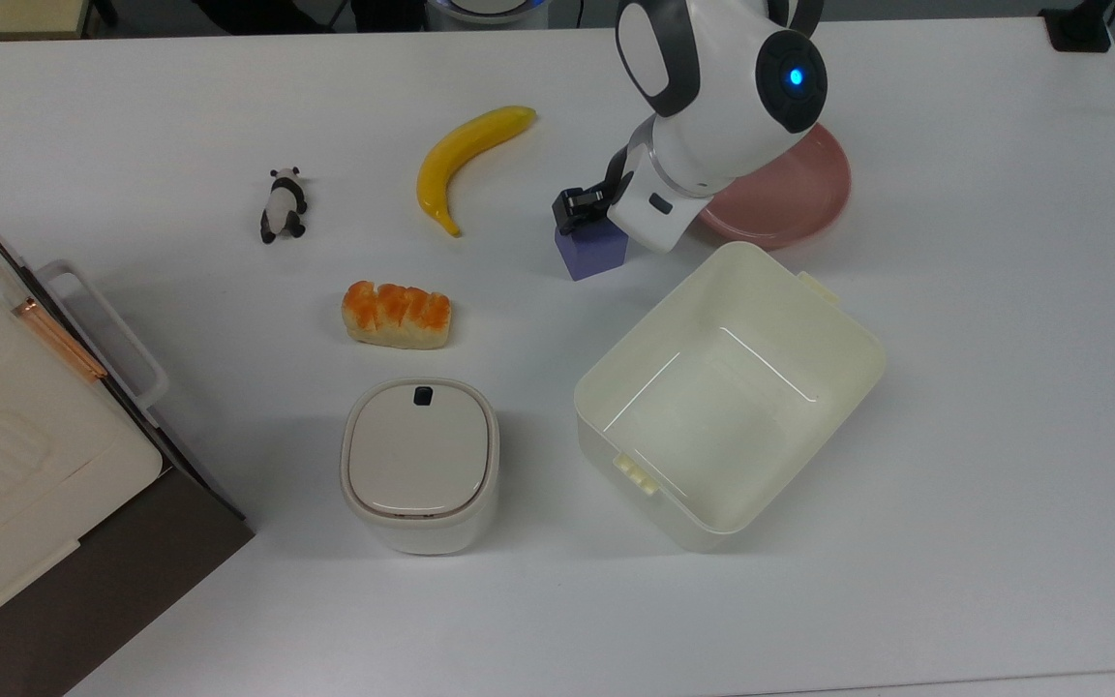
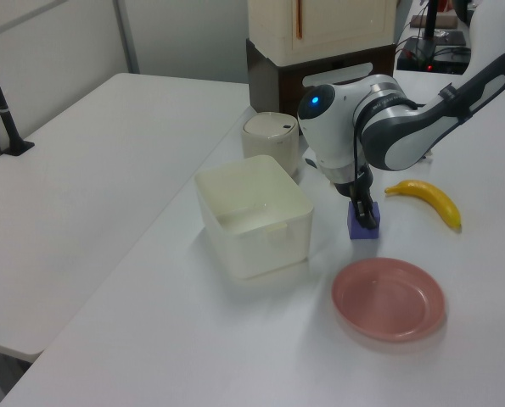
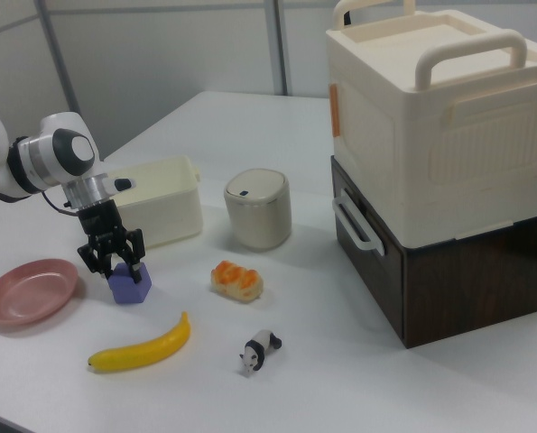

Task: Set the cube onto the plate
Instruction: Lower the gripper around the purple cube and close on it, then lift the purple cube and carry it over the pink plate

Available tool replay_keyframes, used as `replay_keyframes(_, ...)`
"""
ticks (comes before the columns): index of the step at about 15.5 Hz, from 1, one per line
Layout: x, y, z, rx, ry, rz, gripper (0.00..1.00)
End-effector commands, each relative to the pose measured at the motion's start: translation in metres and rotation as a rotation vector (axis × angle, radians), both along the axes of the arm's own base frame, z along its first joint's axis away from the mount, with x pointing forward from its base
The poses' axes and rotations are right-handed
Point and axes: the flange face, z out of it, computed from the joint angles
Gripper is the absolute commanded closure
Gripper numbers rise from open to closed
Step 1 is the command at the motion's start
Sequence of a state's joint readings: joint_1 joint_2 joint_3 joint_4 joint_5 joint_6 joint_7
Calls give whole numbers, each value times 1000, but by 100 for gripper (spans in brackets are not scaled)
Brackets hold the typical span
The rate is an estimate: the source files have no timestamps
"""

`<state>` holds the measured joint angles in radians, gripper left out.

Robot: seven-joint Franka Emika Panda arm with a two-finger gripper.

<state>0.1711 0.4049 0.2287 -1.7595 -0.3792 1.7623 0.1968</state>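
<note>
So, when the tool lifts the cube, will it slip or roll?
The cube probably won't roll: its faces are flat. It looks stiff, so the tool astride it should hold. Its matte sides suggest little slipping.

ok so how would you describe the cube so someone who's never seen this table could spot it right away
Start at the big cream tub on the white table. Just beyond its corner, between the tub and the banana, sits the cube, beside the pink plate with the gripper over it. It is the only blue-purple thing and the only sharp-edged block.
</note>
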Motion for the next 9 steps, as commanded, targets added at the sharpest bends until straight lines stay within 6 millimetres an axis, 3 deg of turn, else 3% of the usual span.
replay_keyframes(1, -7, 5, 13, -24, -14, -34, 100)
replay_keyframes(6, -30, 47, 43, -16, -15, 29, 100)
replay_keyframes(9, -56, 85, 57, -16, 4, 96, 100)
